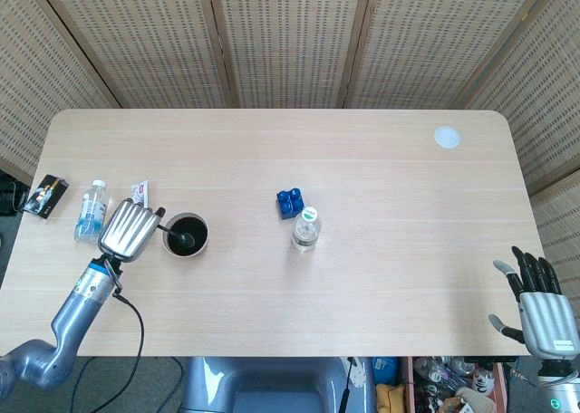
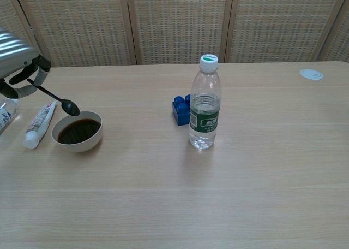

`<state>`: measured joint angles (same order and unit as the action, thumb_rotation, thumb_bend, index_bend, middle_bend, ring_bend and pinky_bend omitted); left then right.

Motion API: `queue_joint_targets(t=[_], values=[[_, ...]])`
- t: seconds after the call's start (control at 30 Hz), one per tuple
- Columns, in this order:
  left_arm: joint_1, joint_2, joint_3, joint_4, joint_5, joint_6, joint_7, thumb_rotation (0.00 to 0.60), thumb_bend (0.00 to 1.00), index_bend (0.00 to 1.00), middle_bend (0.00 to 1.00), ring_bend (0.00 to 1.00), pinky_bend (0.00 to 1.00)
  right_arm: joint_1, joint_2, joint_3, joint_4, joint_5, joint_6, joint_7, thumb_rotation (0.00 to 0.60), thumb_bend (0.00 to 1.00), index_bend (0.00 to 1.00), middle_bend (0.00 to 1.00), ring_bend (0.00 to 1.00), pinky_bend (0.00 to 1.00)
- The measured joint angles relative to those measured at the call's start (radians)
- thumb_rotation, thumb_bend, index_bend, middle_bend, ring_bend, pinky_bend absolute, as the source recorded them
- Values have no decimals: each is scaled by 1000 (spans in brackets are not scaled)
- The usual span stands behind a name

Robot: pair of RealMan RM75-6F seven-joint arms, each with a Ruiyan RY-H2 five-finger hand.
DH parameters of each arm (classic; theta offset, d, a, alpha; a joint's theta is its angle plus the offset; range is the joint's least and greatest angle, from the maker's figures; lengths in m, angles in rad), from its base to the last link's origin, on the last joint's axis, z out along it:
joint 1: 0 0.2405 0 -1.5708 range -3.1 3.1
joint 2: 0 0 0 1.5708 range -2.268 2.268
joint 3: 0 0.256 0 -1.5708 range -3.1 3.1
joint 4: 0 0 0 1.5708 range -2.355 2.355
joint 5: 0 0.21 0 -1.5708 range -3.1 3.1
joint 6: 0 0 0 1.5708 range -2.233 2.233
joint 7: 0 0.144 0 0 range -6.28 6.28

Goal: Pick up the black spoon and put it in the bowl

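Lower right of the head view: the right silver-and-black robot hand [image 1: 541, 306] hangs off the table edge, fingers spread, holding nothing; it plays no part here. Left of the frame: the left silver robot hand [image 1: 129, 231] grips the handle of the slim black plastic spoon [image 2: 56, 99], fingers curled around it; the spoon slopes downward, its round head poised just above the near-left rim of the small white bowl of dark liquid [image 2: 97, 140], not yet inside. Risks, as judged: a release from this height may splash the liquid or let the head strike the rim and tip outward onto the pale wooden table [image 1: 362, 277]; a sideways drift of the hand may knock the white toothpaste tube [image 2: 39, 123] or the small clear water bottle lying flat [image 1: 91, 211] just beside it. Centre: the upright clear water bottle with green label [image 2: 204, 104] and, just behind it, the blue toy brick [image 2: 180, 109] stand well apart from the bowl, unlikely to interfere.
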<state>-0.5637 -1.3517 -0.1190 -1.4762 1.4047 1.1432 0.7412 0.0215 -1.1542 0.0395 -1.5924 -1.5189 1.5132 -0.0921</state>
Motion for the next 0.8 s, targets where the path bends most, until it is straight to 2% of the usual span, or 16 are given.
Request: queue_joint_targets(t=[0.33, 0.57, 0.8], values=[[-52, -21, 31, 147, 45, -58, 73, 600, 418, 636, 782, 730, 728, 2, -2, 1, 5, 2, -3, 5, 600, 189, 222, 96, 0, 33], [-78, -74, 50, 254, 57, -89, 99, 600, 419, 639, 782, 730, 728, -2, -4, 0, 11, 7, -3, 11, 600, 188, 222, 96, 0, 33], [-99, -128, 67, 311, 67, -115, 124, 600, 419, 641, 782, 730, 728, -5, -3, 0, 12, 11, 0, 10, 600, 189, 221, 96, 0, 33]])
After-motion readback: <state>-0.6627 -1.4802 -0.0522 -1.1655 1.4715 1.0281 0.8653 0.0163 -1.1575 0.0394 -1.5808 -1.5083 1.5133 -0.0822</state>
